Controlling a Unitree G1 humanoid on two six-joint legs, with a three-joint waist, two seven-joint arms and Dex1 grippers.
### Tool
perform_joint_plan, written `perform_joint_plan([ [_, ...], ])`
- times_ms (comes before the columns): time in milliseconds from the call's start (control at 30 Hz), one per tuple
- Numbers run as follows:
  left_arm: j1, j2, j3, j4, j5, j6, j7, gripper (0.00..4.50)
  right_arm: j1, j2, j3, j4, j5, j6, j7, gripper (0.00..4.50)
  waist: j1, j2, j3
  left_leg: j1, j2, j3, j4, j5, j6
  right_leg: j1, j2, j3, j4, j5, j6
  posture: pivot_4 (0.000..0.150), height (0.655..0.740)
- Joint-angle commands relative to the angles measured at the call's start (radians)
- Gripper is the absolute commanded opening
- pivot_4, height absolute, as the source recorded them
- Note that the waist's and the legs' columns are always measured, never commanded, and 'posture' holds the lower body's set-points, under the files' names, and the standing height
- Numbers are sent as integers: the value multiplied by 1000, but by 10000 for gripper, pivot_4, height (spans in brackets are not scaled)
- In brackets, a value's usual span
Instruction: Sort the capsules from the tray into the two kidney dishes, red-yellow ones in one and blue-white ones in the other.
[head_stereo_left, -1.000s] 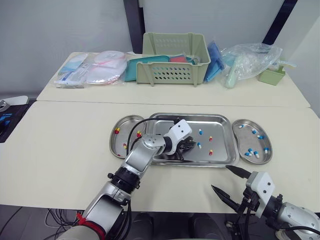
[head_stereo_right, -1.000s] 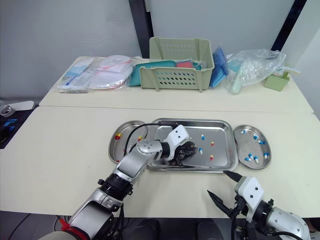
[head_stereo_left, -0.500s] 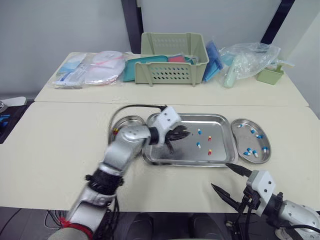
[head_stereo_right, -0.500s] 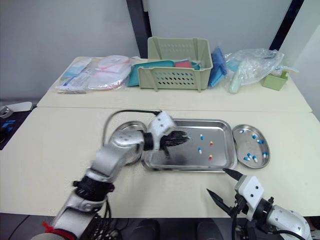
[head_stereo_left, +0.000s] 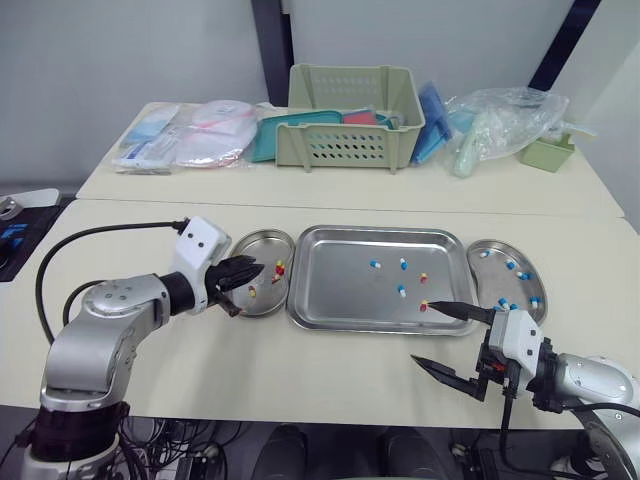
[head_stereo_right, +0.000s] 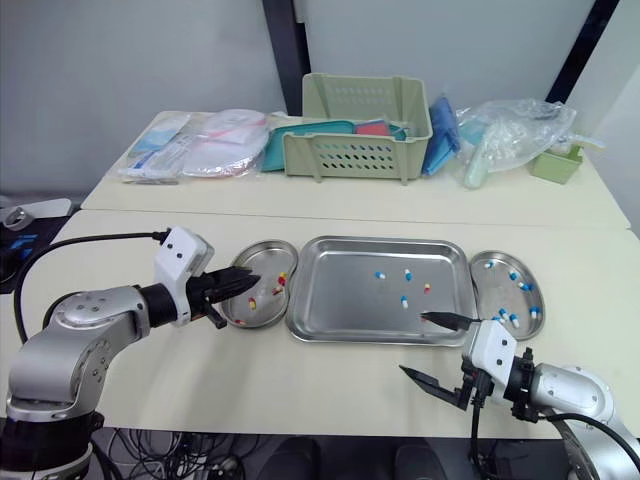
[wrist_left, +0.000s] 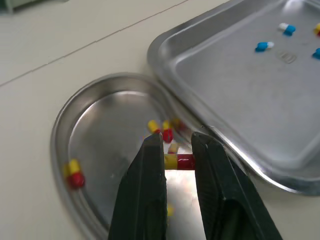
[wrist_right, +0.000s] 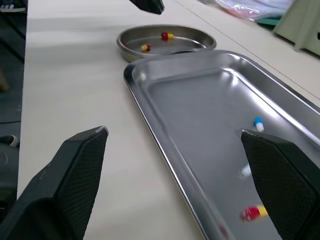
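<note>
Out on the left of the cream counter (head_stereo_left: 150, 230), the left gripper (wrist_left: 176, 145) is hovering over the left-hand steel kidney dish (wrist_left: 110, 125). Its fingers are drawn nearly together and pinching a red-yellow capsule (wrist_left: 179, 161) crosswise between the tips, above the middle of the dish. Several more red-yellow capsules (wrist_left: 74, 172) are lying in that dish. Just beside it, in the middle, the rectangular steel tray (head_stereo_left: 330, 290) is carrying three blue-white capsules (head_stereo_left: 375, 265) and two red-yellow ones, all in its right half. At the tray's front right corner the right gripper (head_stereo_left: 420, 332) is hanging low, fingers spread wide with nothing between them. One tip is reaching over the tray rim close to a loose red-yellow capsule (head_stereo_left: 424, 305). Furthest right, the second steel kidney dish (head_stereo_left: 492, 279) is resting just beside the tray, holding a handful of sorted blue-white capsules (head_stereo_left: 510, 265).
</note>
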Motion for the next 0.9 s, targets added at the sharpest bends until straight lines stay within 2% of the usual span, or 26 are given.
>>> perform_joint_plan([
  [33, 9, -32, 44, -29, -16, -39, 58, 4543, -29, 3, 20, 16, 13, -11, 21, 45000, 0, 0, 0, 0, 0, 0, 0, 0, 0, 0, 0, 0, 0, 0, 0, 1500, 7400],
  [100, 10, -54, 61, -19, -31, -46, 78, 4543, -38, 4, 26, 25, 12, -13, 26, 45000, -1, 0, 0, 0, 0, 0, 0, 0, 0, 0, 0, 0, 0, 0, 0, 1500, 7400],
  [500, 28, -59, 66, 25, -58, -112, 102, 43885, -48, 3, 35, 32, 4, -9, 27, 45000, -6, 0, 0, 1, 0, 0, 0, 0, 0, 0, 0, 0, 0, 0, 0, 1500, 7400],
  [700, 46, -39, 88, 42, -72, -160, 77, 44636, -44, -2, 22, 10, 1, 4, 9, 45000, -6, 0, 0, 1, 0, 0, 0, 0, 0, 0, 0, 0, 0, 0, 0, 1500, 7400],
  [900, 106, 6, 213, 132, -85, -291, 19, 44636, 23, -14, -97, -23, 49, 53, -33, 45000, -6, 0, 0, 0, 0, 0, -1, 0, 0, -1, 0, 0, 0, 0, 0, 1500, 7400],
])
